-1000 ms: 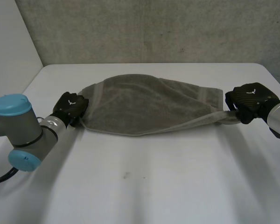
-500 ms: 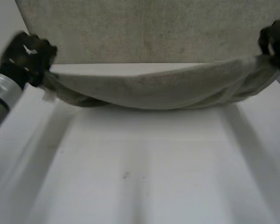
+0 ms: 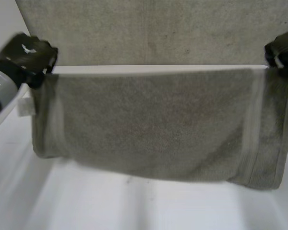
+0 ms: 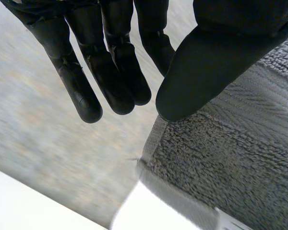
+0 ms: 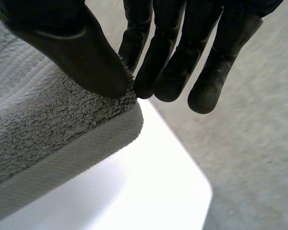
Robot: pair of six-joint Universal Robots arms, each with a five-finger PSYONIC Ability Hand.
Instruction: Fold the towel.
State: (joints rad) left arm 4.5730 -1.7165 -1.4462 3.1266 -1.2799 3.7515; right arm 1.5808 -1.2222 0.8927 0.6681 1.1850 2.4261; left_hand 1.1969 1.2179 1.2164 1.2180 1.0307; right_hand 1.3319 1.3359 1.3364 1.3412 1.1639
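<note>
A grey towel (image 3: pixel 153 124) hangs stretched in the air above the white table (image 3: pixel 134 206), its lower edge sagging near the tabletop. My left hand (image 3: pixel 28 55) pinches the towel's upper left corner; in the left wrist view the thumb (image 4: pixel 206 62) presses the terry cloth (image 4: pixel 230 158) against the fingers (image 4: pixel 110 72). My right hand (image 3: pixel 282 50) pinches the upper right corner; in the right wrist view the thumb (image 5: pixel 81 52) clamps the hemmed corner (image 5: pixel 77 129) against the fingers (image 5: pixel 177 62). A white label (image 3: pixel 25 107) hangs at the towel's left edge.
A grey wall (image 3: pixel 153 28) rises behind the table's far edge. The bare white tabletop (image 5: pixel 149 191) lies below the towel, with a small dark speck (image 3: pixel 129 180) near the middle.
Both hands lifted from the table with the towel's corners, raising it off the surface. The towel went from a bunched, sagging band to a flat hanging sheet.
</note>
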